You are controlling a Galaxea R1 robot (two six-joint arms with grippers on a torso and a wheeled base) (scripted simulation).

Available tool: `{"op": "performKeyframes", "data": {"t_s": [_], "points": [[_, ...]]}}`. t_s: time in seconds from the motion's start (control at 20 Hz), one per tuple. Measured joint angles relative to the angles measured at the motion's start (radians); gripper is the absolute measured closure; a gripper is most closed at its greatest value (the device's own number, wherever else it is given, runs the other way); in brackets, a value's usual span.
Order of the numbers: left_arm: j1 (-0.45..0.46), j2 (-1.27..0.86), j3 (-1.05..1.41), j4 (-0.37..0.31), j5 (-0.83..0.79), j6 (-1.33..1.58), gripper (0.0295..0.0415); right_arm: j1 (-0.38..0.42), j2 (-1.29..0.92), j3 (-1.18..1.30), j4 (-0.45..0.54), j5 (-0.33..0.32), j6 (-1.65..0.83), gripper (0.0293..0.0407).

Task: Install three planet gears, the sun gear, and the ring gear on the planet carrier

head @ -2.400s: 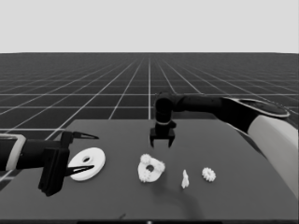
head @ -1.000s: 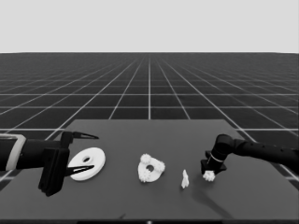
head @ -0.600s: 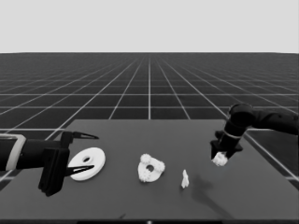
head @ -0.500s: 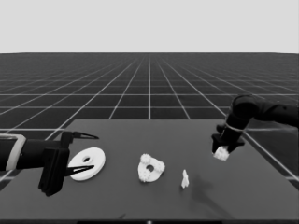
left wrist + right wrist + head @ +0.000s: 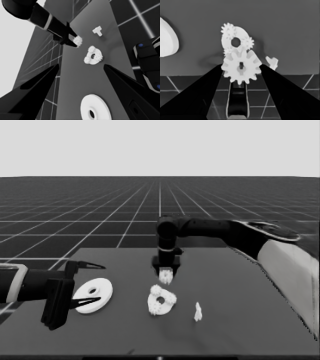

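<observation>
My right gripper (image 5: 166, 271) hangs just behind and above the smaller round part (image 5: 165, 304), shut on a small toothed gear (image 5: 165, 277). In the right wrist view that gear (image 5: 241, 67) sits between the two fingers, with the smaller round part (image 5: 240, 33) right beyond it. Three gears stand on that part around its hole, among them one gear (image 5: 228, 30) and another gear (image 5: 247, 43). The larger round part (image 5: 94, 295) lies flat at the table's left end. My left gripper (image 5: 97, 284) waits there, open, its fingers either side of that part without holding it.
A thin white piece (image 5: 198, 311) lies to the right of the smaller round part, near the table's front. The right arm's pale grey part (image 5: 290, 270) fills the right side. Dark machinery with blue lights (image 5: 147, 67) shows beside the table.
My right gripper took a gear from the table's right side, lifted it and carried it left to the smaller round part. The left arm has not moved.
</observation>
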Motion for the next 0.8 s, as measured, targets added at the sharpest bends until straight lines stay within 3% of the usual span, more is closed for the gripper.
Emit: {"op": "performKeyframes", "data": {"t_s": [0.25,0.35,0.45,0.8], "points": [[0.000,0.000,0.000,0.000,0.000,0.000,0.0326,-0.002,0.077,-0.115,-0.002,-0.003,-0.043,0.0390],[0.000,0.000,0.000,0.000,0.000,0.000,0.0326,-0.217,0.081,-0.129,-0.221,0.037,-0.050,0.0390],[0.000,0.000,0.000,0.000,0.000,0.000,0.0326,-0.301,0.095,-0.183,-0.293,0.059,-0.085,0.0390],[0.000,0.000,0.000,0.000,0.000,0.000,0.0326,-0.342,0.105,-0.221,-0.327,0.075,-0.103,0.0390]]}}
